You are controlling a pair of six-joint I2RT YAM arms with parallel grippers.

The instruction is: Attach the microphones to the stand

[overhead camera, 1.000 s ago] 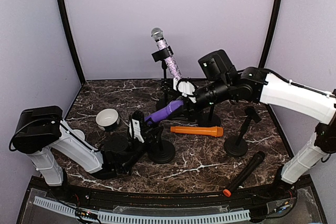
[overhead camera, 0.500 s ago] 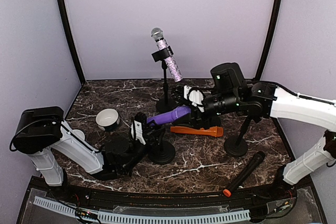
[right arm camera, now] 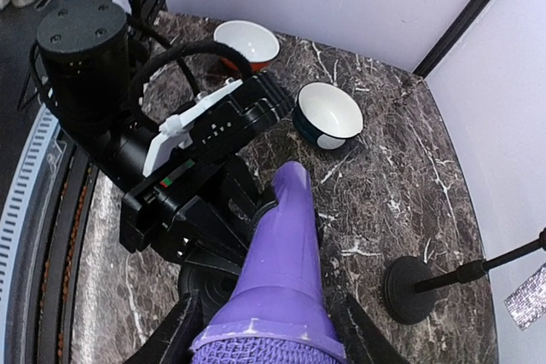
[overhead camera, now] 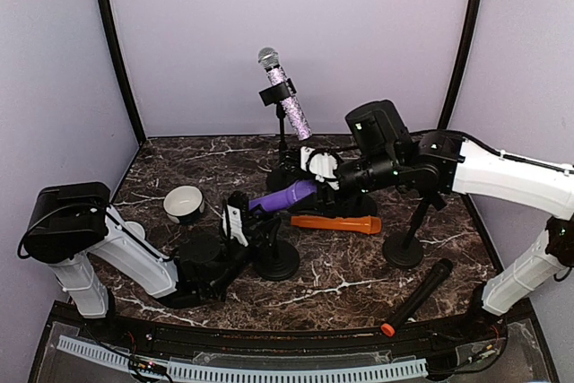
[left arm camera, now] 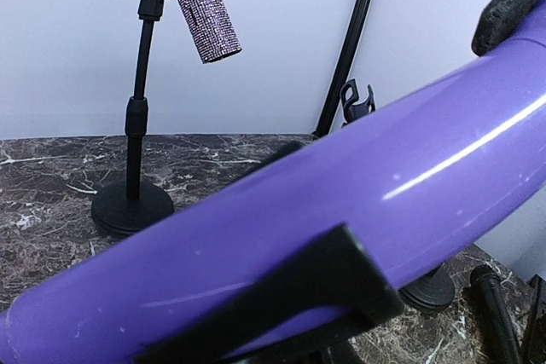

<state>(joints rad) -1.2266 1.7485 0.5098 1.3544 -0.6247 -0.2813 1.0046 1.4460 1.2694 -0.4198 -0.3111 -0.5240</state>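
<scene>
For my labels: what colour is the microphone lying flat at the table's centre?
The microphone is all orange, clearest in the top external view.

A purple microphone (overhead camera: 285,194) slants mid-table, its tail low by the near stand (overhead camera: 274,262). A glittery lilac microphone (overhead camera: 289,105) sits clipped, head up, in the far stand (overhead camera: 282,136). An orange microphone (overhead camera: 336,222) lies flat at centre, a black microphone (overhead camera: 420,293) near right.

Table (overhead camera: 179,154) bears two bowls (right arm camera: 328,114), stand bases (overhead camera: 403,252), orange microphone (overhead camera: 336,223); black microphone (overhead camera: 420,293) seemingly reaches edge.
</scene>
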